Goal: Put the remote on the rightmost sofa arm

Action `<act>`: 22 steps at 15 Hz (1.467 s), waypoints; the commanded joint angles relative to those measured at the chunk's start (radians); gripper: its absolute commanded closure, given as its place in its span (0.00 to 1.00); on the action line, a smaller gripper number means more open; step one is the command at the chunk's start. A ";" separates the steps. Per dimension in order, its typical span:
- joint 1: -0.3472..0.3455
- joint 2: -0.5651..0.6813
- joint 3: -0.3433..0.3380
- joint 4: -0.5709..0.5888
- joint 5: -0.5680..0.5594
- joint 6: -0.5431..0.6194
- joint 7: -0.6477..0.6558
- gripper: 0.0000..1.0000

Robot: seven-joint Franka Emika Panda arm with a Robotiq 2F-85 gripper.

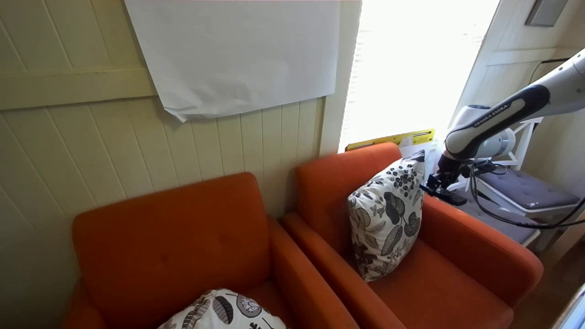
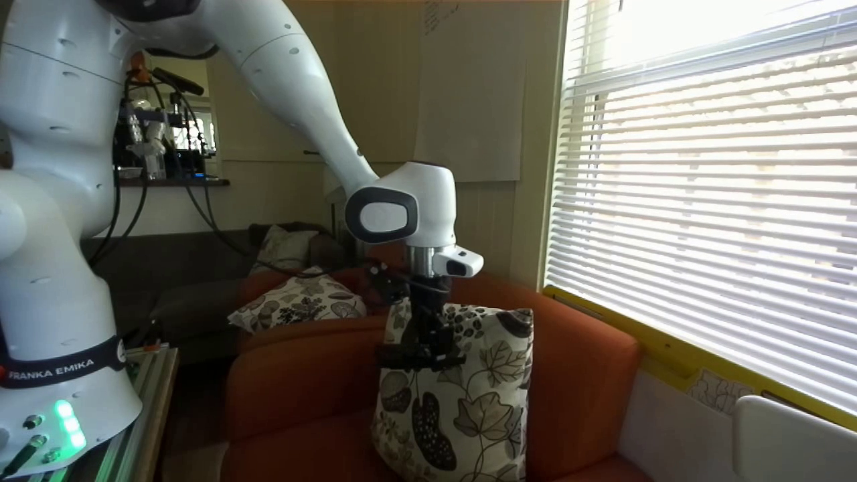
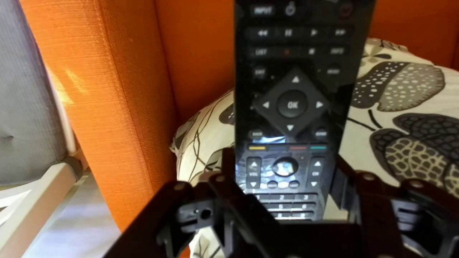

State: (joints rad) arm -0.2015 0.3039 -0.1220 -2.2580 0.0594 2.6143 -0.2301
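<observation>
The remote (image 3: 292,104) is dark with pale buttons. My gripper (image 3: 287,173) is shut on the lower part of its long sides in the wrist view. In an exterior view the remote (image 1: 451,197) is held roughly level in the gripper (image 1: 436,185), near the back of the rightmost sofa arm (image 1: 484,237). That arm is orange and flat-topped. In the wrist view the sofa arm (image 3: 96,89) lies left of the remote, and the patterned cushion is beneath it. In an exterior view the gripper (image 2: 422,355) is dark before the cushion; the remote is hard to make out there.
A leaf-patterned cushion (image 1: 388,214) leans in the armchair beside the gripper. It also shows in an exterior view (image 2: 482,395). A grey-padded white chair (image 1: 525,189) stands beyond the arm. Another orange armchair (image 1: 173,237) with a cushion (image 1: 224,313) is beside it.
</observation>
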 commanded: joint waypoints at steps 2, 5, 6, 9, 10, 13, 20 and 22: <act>-0.101 0.069 0.000 0.135 0.032 -0.098 -0.139 0.64; -0.155 0.118 -0.005 0.197 0.025 -0.147 -0.225 0.64; -0.171 0.137 0.001 0.212 0.025 -0.157 -0.261 0.64; -0.210 0.225 0.015 0.259 0.049 -0.116 -0.295 0.64; -0.225 0.259 0.021 0.286 0.062 -0.122 -0.288 0.64; -0.224 0.243 0.020 0.254 0.045 -0.124 -0.251 0.39; -0.260 0.317 0.039 0.318 0.075 -0.091 -0.264 0.64; -0.271 0.336 0.042 0.329 0.076 -0.056 -0.267 0.64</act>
State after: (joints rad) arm -0.4397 0.6048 -0.0999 -1.9621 0.1200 2.5173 -0.4864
